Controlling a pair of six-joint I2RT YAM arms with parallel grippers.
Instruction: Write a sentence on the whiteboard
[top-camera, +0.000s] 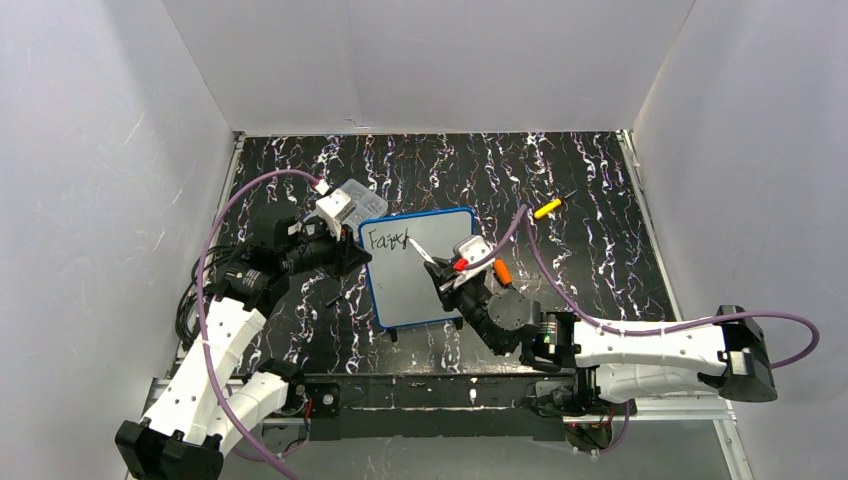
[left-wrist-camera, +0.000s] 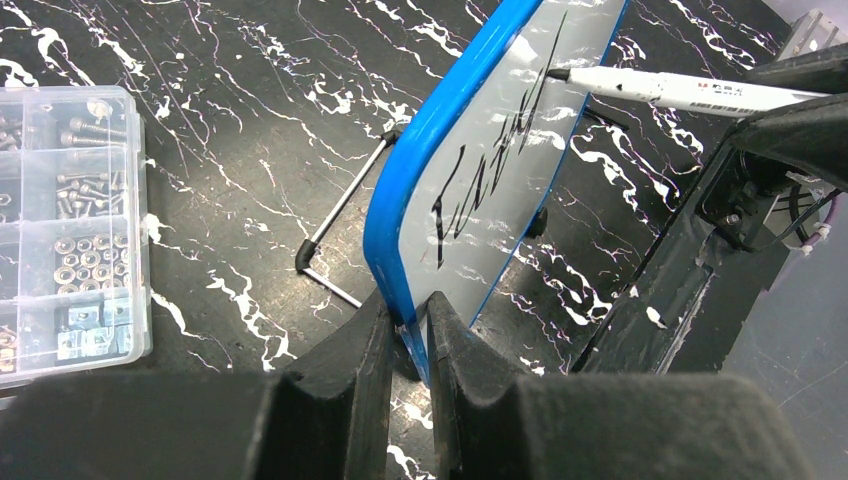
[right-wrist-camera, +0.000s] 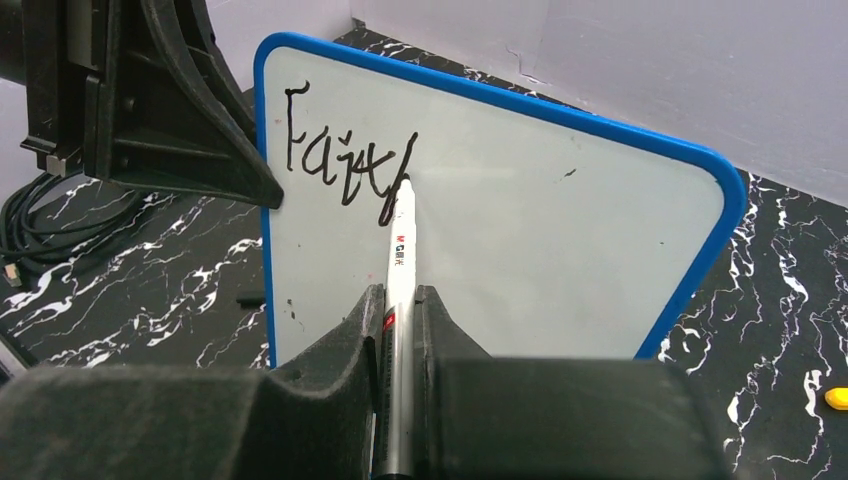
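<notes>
The whiteboard (top-camera: 420, 270) with its blue frame stands tilted on the table's middle. It also shows in the left wrist view (left-wrist-camera: 500, 150) and the right wrist view (right-wrist-camera: 520, 230). Black writing (right-wrist-camera: 340, 165) reads about "Fairy" at its upper left; only one line shows. My left gripper (left-wrist-camera: 408, 318) is shut on the board's blue edge (left-wrist-camera: 395, 250). My right gripper (right-wrist-camera: 398, 300) is shut on a white marker (right-wrist-camera: 400, 250), whose tip touches the board at the last letter. The marker also shows in the left wrist view (left-wrist-camera: 690, 92).
A clear compartment box (left-wrist-camera: 65, 230) of screws lies left of the board, also in the top view (top-camera: 345, 200). A yellow-handled tool (top-camera: 548, 208) lies at the back right. An orange object (top-camera: 502, 271) lies by the right gripper. The board's wire stand (left-wrist-camera: 335, 225) rests on the table.
</notes>
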